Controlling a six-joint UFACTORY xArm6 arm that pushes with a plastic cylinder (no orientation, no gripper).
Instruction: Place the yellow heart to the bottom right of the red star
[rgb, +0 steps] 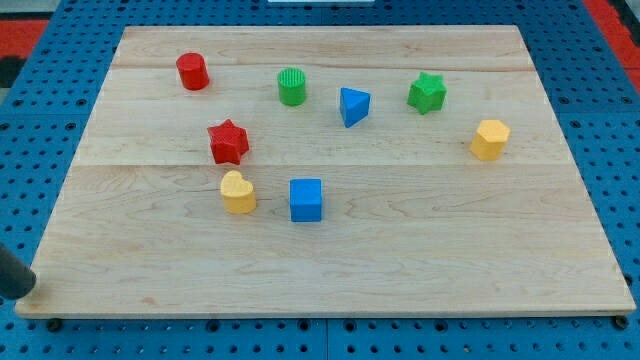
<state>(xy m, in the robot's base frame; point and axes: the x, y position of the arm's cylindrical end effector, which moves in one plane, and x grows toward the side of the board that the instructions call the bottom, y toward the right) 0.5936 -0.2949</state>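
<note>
Jaws do not exist on this arm; only a dark rod (14, 275) shows at the view's bottom left edge, its tip visible, well apart from every block. On the surface (400, 260) the yellow heart (238, 192) sits just below the red star (228, 142), slightly right. A blue cube (306, 199) lies right of the heart. Farther up are a red cylinder (192, 71), green cylinder (291, 86), blue triangle (353, 105), green star (427, 93) and yellow hexagon (489, 139).

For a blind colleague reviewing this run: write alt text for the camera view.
A yellow heart sits just below the red star on a wooden board, with a blue cube to its right. Farther up are a red cylinder, green cylinder, blue triangular block, green star and yellow hexagonal block. A dark rod shows at the bottom-left edge; my tip is visible.
</note>
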